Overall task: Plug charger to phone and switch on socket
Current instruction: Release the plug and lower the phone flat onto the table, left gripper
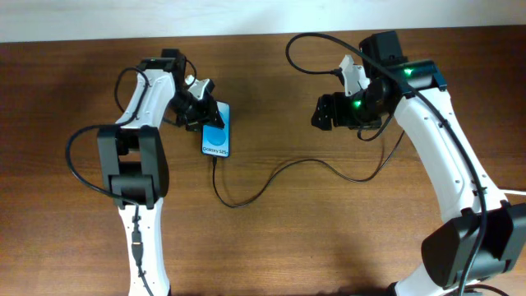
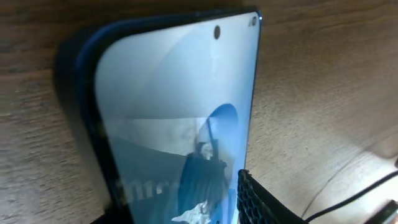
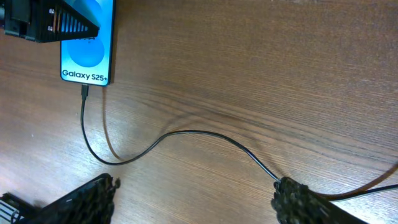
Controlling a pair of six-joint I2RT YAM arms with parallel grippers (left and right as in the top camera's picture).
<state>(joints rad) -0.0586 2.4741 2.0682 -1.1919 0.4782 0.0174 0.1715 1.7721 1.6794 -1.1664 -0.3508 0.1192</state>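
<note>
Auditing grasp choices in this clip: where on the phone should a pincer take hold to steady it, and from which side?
Likely across the phone's two long edges, near the end away from the charger, coming straight down. It lies flat, screen up, so only its thin sides offer purchase, and the cable meets the other short edge.

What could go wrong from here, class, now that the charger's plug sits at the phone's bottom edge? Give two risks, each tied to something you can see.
1. The charger runs well below the open right gripper; lowering that arm could snag the cable and tug the plug from the phone.
2. The left gripper sits over the phone's top end; lifting off carelessly might shift the phone and strain the plug.
</note>
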